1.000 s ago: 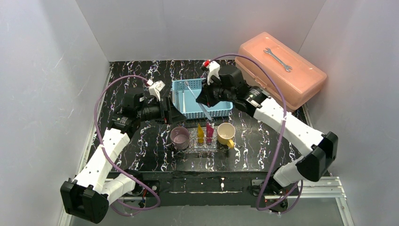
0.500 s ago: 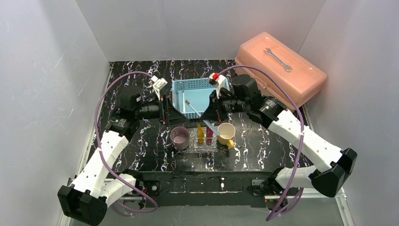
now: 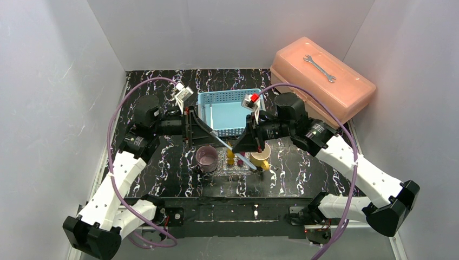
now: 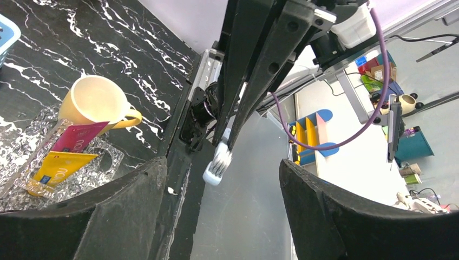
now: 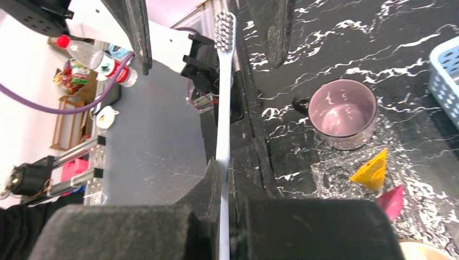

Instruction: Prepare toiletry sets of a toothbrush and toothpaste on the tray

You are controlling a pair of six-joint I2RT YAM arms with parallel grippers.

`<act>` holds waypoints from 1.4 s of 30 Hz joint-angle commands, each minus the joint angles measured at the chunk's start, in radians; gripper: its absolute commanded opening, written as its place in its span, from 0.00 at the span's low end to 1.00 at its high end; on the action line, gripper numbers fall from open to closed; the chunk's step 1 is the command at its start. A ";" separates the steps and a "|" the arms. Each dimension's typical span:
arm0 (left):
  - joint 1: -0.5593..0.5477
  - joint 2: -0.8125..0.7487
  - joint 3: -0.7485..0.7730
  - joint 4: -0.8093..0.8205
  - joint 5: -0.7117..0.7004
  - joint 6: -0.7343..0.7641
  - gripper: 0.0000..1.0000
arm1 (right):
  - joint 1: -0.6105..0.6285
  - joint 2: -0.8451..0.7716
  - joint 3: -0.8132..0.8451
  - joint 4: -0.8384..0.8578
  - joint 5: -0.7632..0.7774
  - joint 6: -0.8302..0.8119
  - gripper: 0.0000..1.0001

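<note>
Now, above the glittery tray, a toothbrush handover.
If your right gripper lets go early, it falls onto the yellow tube or pink tube: your left gripper stands spread around the bristle head, touching nothing, while the right pinches the handle.

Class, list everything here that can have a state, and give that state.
Right gripper: shut on the pale plastic toothbrush.
Left gripper: open, either side of the brush head.
Purple round cup: upright, empty.
Yellow handled cup: upright, empty.
Peach plastic toolbox: lid closed.
</note>
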 commanded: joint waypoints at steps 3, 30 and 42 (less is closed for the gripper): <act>-0.011 -0.038 0.054 0.024 0.055 -0.013 0.71 | -0.002 -0.011 -0.022 0.119 -0.123 0.061 0.01; -0.024 -0.066 0.036 0.024 0.044 0.028 0.26 | -0.002 0.009 -0.068 0.236 -0.154 0.167 0.01; -0.027 -0.077 0.025 0.022 0.033 0.036 0.02 | -0.002 -0.003 -0.083 0.253 -0.142 0.181 0.01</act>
